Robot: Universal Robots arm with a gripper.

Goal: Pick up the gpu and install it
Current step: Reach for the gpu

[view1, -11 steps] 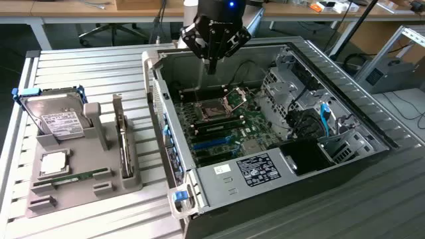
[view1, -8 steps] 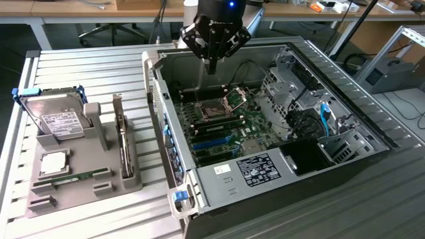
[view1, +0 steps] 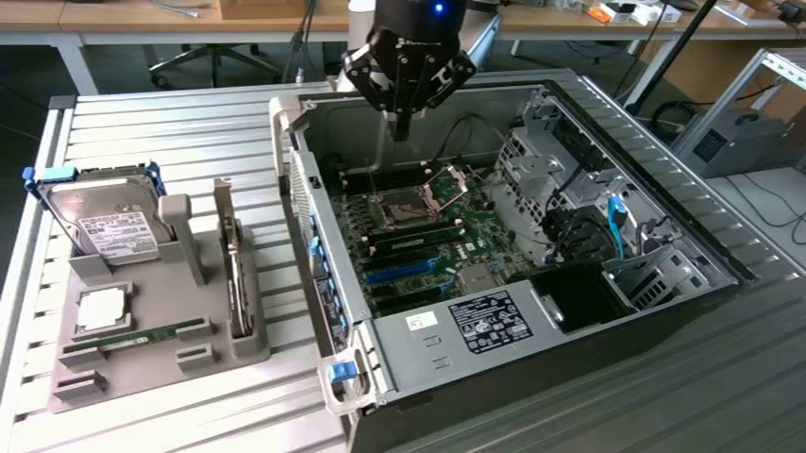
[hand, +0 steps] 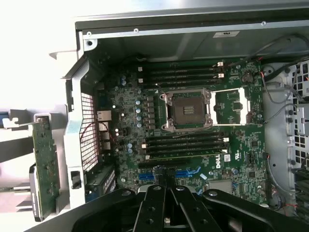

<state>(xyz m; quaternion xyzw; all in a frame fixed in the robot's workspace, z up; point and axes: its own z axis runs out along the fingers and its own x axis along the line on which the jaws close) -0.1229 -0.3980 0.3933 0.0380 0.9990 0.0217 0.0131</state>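
The gpu (view1: 230,274) stands on edge in a grey holder (view1: 151,363) on the table, at the exterior view's left of the open computer case (view1: 504,236). In the wrist view the gpu (hand: 47,166) shows as a narrow board with a silvery bracket end, outside the case wall. My gripper (view1: 400,127) hangs over the far part of the case, above the motherboard (hand: 125,125), well apart from the gpu. Its black fingers (hand: 154,203) are pressed together with nothing between them. Blue and black expansion slots (hand: 186,172) lie just beyond the fingertips.
The holder also carries a silver hard drive (view1: 108,226), a processor chip (view1: 101,310) and a green memory stick (view1: 132,337). The processor socket (hand: 187,110) stands open. Drive cages and cables (view1: 592,226) fill the case's right side. Desks and chairs stand behind.
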